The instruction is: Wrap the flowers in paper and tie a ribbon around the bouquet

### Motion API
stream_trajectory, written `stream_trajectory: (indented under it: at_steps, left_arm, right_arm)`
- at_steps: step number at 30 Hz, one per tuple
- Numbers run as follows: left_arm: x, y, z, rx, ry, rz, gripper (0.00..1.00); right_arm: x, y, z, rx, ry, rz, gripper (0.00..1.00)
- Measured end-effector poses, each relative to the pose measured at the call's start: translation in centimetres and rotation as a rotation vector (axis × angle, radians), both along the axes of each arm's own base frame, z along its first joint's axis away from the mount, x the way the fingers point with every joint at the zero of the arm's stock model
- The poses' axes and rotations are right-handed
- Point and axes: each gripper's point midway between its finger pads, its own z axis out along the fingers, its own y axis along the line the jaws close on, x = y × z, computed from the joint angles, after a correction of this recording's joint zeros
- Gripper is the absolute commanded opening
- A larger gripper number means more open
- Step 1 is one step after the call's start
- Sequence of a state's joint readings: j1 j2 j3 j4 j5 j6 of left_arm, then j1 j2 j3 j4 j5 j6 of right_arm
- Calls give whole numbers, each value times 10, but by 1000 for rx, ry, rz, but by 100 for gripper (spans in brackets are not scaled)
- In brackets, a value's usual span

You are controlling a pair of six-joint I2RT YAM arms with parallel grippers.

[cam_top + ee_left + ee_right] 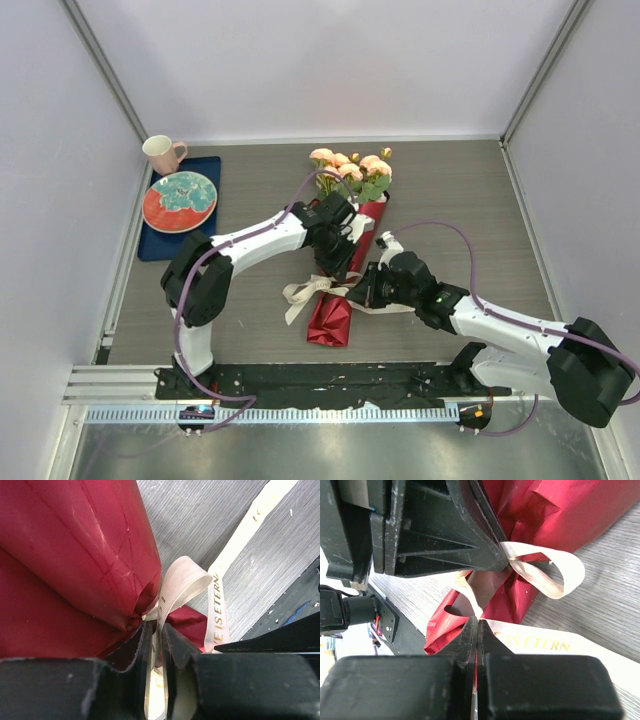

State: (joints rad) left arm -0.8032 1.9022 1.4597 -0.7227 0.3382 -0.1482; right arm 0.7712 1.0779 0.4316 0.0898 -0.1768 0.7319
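The bouquet [330, 320] lies mid-surface [470, 200] with the ribbon [182, 582] looped at its paper [75, 555] waist, so the left gripper [159, 628] (jaws nearly together on one strand) and the right gripper [476, 623], clamped tight on another, should draw apart evenly, cinching the knot without tearing paper.

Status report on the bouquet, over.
Left gripper shut on ribbon at the loop. Right gripper shut on ribbon strand. Paper around flowers. Nothing blocking.
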Motion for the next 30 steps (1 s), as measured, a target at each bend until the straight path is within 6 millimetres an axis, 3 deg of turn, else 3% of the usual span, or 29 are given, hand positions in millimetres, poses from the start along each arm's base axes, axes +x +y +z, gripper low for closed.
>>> stream_trajectory:
  at_steps: [5,13,24,30]
  left_arm:
    - [-1,-1,11,-27,-12,13,1]
    - [-12,-4,44,-143,-25,41,0]
    - [-29,4,33,-148,33,68,0]
    - [-30,3,34,-173,34,95,0]
  right_arm:
    - [2,5,5,57,31,-36,0]
    - [10,7,-15,79,140,-144,0]
    - [34,15,-4,220,174,-278,0]
    - [51,15,-13,233,174,-365,0]
